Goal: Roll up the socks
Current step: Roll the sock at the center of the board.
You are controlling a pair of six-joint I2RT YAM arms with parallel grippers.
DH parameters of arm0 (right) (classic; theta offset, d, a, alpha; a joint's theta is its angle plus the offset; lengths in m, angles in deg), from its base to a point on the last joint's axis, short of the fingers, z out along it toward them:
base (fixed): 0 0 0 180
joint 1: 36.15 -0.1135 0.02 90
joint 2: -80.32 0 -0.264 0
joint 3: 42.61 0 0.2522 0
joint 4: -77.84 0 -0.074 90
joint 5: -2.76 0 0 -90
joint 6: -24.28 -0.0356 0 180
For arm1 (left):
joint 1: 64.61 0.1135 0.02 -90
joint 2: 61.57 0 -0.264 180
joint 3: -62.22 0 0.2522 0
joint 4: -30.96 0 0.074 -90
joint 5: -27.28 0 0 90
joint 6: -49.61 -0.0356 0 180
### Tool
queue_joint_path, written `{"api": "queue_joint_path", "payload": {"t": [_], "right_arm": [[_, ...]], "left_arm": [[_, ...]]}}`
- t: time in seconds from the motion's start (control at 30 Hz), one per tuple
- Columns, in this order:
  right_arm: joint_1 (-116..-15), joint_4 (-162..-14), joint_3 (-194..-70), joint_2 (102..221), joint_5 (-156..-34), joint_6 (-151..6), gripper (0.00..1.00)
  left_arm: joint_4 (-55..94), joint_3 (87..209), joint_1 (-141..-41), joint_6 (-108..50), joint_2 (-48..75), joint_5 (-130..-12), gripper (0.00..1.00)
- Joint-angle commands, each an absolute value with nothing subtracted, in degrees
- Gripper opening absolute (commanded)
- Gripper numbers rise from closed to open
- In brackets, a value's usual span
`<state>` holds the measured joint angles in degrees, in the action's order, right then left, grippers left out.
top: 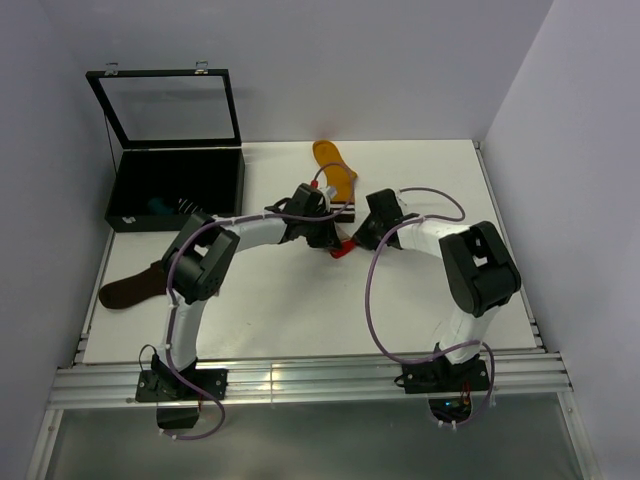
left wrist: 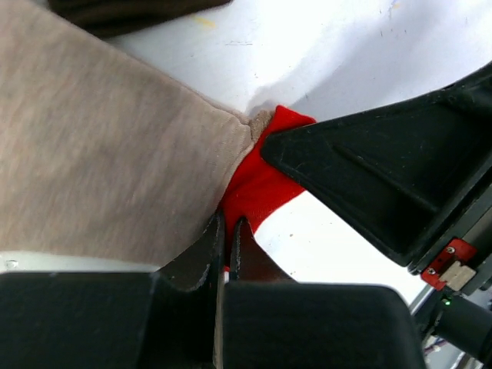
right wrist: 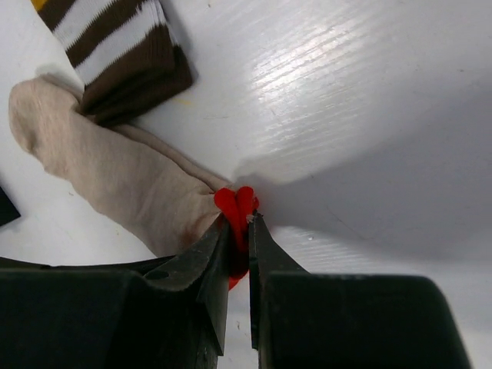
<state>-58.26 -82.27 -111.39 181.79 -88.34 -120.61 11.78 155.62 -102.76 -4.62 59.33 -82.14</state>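
Grippers, two. The left gripper (left wrist: 227, 234) is closed, pinching the red end of one beige sock (left wrist: 100, 154). The right gripper (right wrist: 238, 231) is clamped on the same red end, just beside the left. The beige sock is laid mid-table (top: 450, 200). One mustard sock (top: 335, 170), stripe-cuffed, is touching it behind. One brown sock (top: 130, 288) is set well apart at the left edge. One black case (top: 180, 149) stands far left, lid raised, its contents too small to count.

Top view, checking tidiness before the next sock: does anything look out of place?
The brown sock lies at the table's left edge, its toe seemingly poking past it. Also, both the left tool and right tool pinch the beige sock's same red end.
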Motion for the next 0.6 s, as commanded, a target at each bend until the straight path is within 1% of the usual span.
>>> {"api": "queue_joint_path", "payload": {"t": [0.0,0.17,0.27,0.37,0.4,0.47,0.5,0.57], "right_arm": [[-57.4,-80.6,-110.0,179.5,-87.6,-121.4,0.0],[-57.4,-80.6,-111.2,181.5,-88.8,-120.5,0.0],[-57.4,-81.0,-111.0,182.5,-89.5,-120.6,0.0],[-57.4,-80.8,-111.8,183.0,-90.2,-120.3,0.0],[-57.5,-80.6,-112.0,183.0,-90.2,-120.1,0.0],[-57.5,-80.0,-112.7,182.9,-90.0,-119.4,0.0],[-57.5,-79.9,-113.0,182.8,-90.0,-119.2,0.0],[-57.5,-79.7,-113.3,182.8,-90.5,-118.6,0.0]], "left_arm": [[7.8,153.8,-102.7,-9.0,60.8,-76.0,0.0],[11.3,144.6,-103.7,-6.6,56.0,-77.0,0.0],[12.7,142.4,-104.3,-6.1,53.7,-77.5,0.02],[11.9,143.0,-105.0,-7.0,52.5,-75.6,0.09],[11.7,143.1,-105.2,-7.4,51.9,-75.1,0.16],[12.1,142.8,-105.6,-7.9,51.2,-73.7,0.24],[12.4,142.4,-105.7,-8.2,50.0,-73.2,0.31],[14.3,140.9,-105.7,-8.8,48.5,-71.1,0.36]]}}
